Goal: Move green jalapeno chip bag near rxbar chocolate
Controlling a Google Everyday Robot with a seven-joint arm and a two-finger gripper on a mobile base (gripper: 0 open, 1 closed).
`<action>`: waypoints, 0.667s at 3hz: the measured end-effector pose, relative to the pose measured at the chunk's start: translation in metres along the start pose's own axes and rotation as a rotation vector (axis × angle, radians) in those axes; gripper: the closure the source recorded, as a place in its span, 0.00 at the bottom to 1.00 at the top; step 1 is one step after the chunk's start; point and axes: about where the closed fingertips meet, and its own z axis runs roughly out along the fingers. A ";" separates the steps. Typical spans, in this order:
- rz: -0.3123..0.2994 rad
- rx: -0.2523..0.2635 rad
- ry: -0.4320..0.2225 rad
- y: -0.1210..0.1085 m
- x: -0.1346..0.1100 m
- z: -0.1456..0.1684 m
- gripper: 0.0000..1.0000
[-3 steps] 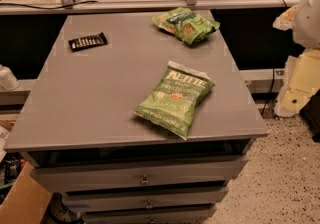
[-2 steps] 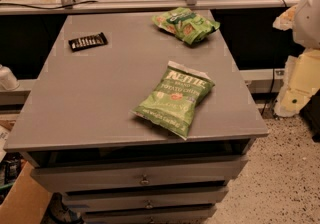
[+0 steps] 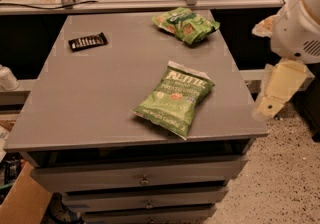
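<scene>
Grey tabletop (image 3: pixel 95 103) above a stack of drawers (image 3: pixel 145 180), seen from the front.

Kettle bag (image 3: pixel 175 99): lies flat, label up, at about 4 o'clock from the tabletop's centre, near the front edge. Its silvery top end points to 1 o'clock and its lower end to 7 o'clock.

Bar (image 3: pixel 88 41): small and black, flat at about 10 o'clock, near the far left corner. It is well apart from the Kettle bag, which lies toward 4 o'clock from it.

Second bag (image 3: pixel 185 24): brighter green, at about 1 o'clock, by the far edge.

Tool (image 3: pixel 278 90): pale yellow, hanging below the white arm (image 3: pixel 300 28) at 3 o'clock. It is off the tabletop's right edge, over the floor, and touches nothing on the tabletop. Its jaws are wide apart.
</scene>
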 end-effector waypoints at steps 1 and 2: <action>-0.009 -0.028 -0.067 0.004 -0.021 0.030 0.00; -0.011 -0.078 -0.121 0.014 -0.041 0.064 0.00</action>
